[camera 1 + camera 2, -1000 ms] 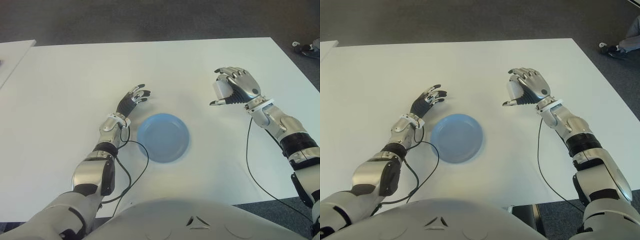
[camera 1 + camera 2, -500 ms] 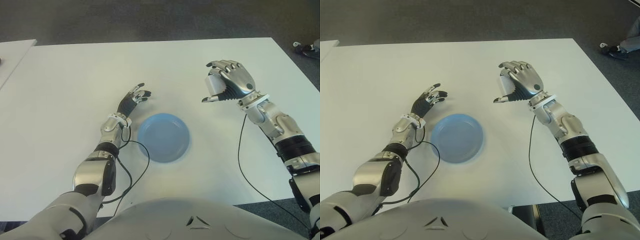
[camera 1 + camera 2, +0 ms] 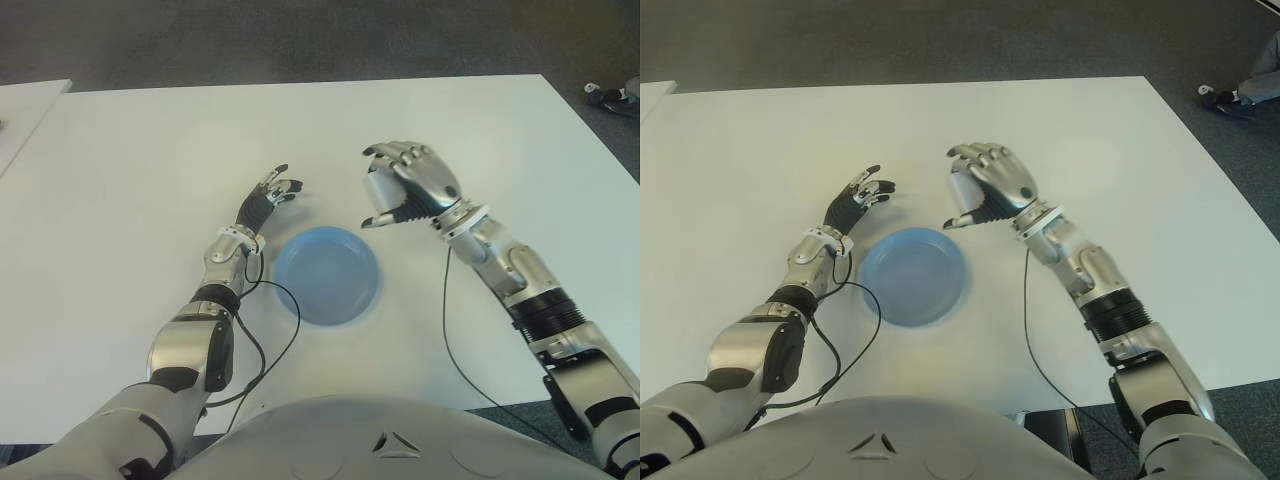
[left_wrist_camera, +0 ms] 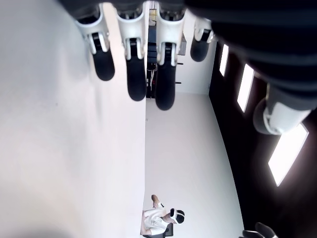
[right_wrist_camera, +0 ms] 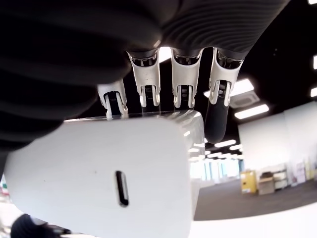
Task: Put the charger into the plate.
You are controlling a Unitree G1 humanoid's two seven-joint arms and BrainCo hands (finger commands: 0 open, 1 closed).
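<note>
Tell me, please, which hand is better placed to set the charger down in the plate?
The right hand. It already grips the white charger and hangs just beyond the blue plate, on its far right side. The left hand shows at the plate's far left, fingers spread and holding nothing.

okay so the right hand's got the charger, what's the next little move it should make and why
Probably carry it a bit further toward the robot's left and nearer its body, then lower. The right hand grips the white charger just past the blue plate's far right edge, not yet over its middle. The left hand shows open beside the plate's far left, out of the way.
</note>
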